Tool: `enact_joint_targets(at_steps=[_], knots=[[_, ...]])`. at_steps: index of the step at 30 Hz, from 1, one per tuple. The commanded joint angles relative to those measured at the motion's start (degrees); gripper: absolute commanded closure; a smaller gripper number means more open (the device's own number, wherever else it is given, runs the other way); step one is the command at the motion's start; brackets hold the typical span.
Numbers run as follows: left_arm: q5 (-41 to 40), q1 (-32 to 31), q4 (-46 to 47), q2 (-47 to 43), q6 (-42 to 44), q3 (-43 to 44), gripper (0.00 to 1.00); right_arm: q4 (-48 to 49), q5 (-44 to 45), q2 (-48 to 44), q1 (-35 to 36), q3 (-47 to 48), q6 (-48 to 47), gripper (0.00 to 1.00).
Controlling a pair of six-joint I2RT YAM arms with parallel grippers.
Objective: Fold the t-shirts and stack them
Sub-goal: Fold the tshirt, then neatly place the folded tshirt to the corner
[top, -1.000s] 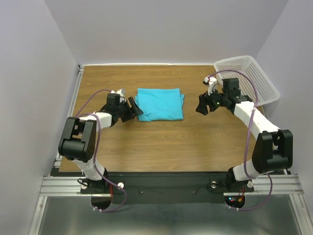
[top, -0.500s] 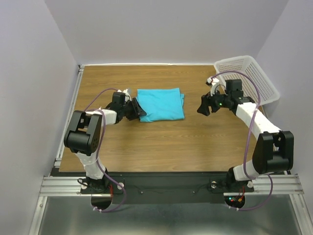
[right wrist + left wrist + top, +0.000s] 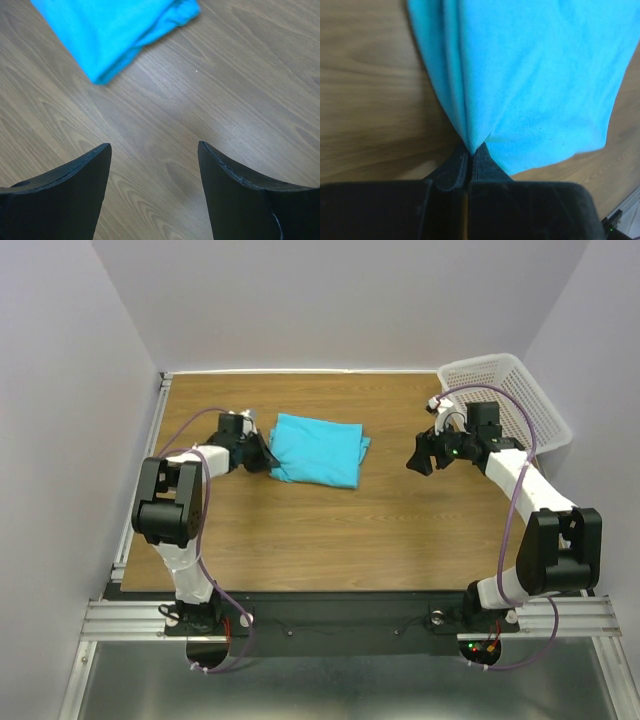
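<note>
**A:** Where did the turquoise t-shirt (image 3: 320,448) lie?

**B:** In the upper middle of the overhead view, on the wooden table (image 3: 300,530). It was folded into a compact rectangle and sat slightly skewed.

**A:** And the arms?

**B:** The left gripper (image 3: 470,151) was at the shirt's left edge, its fingers pressed together on a pinch of the layered fabric. The right gripper (image 3: 152,148) hung over bare wood at centre right, well apart from the shirt, with its fingers spread and nothing between them.

**A:** How far along was the job?

**B:** I judged the folding of this shirt done or nearly so. Only that one bundle showed, so I saw no stack yet. I could make out no other shirt, not even in the white basket (image 3: 535,400) at the upper right.
</note>
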Motion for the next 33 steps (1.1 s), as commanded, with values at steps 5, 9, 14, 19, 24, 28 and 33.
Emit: enact_joint_targets(at_steps=[5,9,14,19,24,28,33], knots=[[-9.9,13.9,-15.97,3.61,13.88,14.93,1.0,1.91,-0.59,-1.76,-0.9,-0.39,-0.76,0.25],[-13.07,19.52,-19.5,6.07,16.78,20.64,1.0,1.91,-0.76,-1.59,-0.9,-0.22,-0.84,0.25],[-17.38,27.77,-21.44,8.27,17.4,23.38,1.0,1.91,-0.76,-1.68,-0.99,-0.39,-0.93,0.25],[-18.8,32.36,-21.01,8.36,17.31,22.68,1.0,1.91,-1.03,-1.59,-0.9,-0.48,-1.11,0.25],[-18.01,32.89,-20.39,7.05,17.14,22.06,0.87,1.91,-0.94,-2.03,-0.9,-0.66,-1.28,0.25],[-17.57,32.54,-20.3,3.63,16.88,22.15,0.57,1.91,-1.11,-2.2,-0.99,-0.83,-1.46,0.25],[-22.21,29.91,-20.21,-5.24,17.23,21.89,0.38,1.74,-1.73,-2.11,-0.99,-0.84,-1.37,0.25]])
